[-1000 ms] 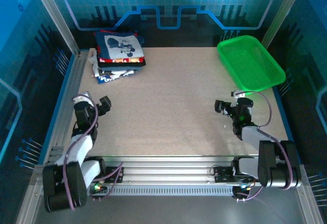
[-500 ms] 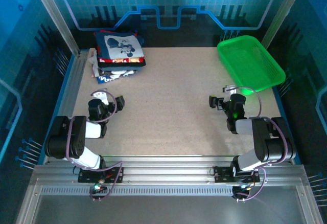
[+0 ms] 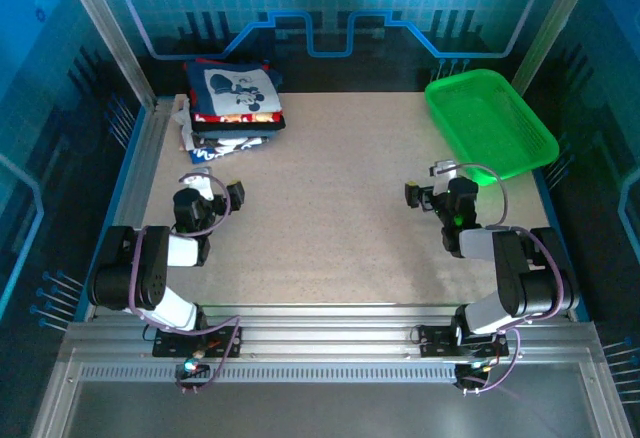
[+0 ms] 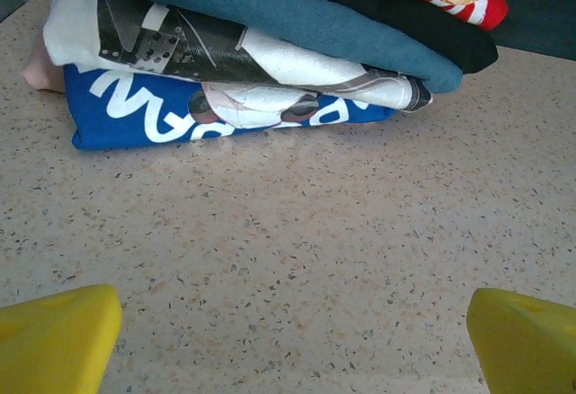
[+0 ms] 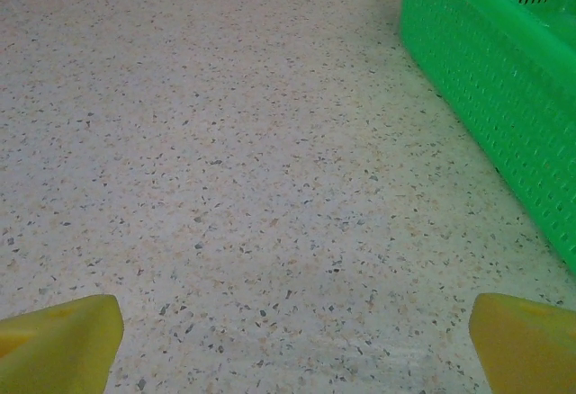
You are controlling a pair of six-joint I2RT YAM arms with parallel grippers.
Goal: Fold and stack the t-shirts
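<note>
The t-shirts (image 3: 232,108) lie folded in a stack at the table's far left corner, a navy one with a white cartoon print on top. The left wrist view sees the t-shirts (image 4: 243,61) from the side: blue with white letters at the bottom, then white, teal, black and a red-striped layer. My left gripper (image 3: 226,198) sits low on the table a short way in front of the pile, open with nothing between its yellow fingertips (image 4: 56,340). My right gripper (image 3: 419,196) rests open over bare table, its fingertips (image 5: 58,344) far apart.
A green plastic mesh basket (image 3: 490,123) stands at the far right, and its wall (image 5: 504,97) rises just right of my right gripper. Speckled tabletop (image 3: 330,198) stretches between the two arms. Metal rails run along the left and near edges.
Both arms still reach out ahead of their bases. The left gripper shifted slightly right, the right gripper slightly left and away. Both stayed open; the stack has not moved.
</note>
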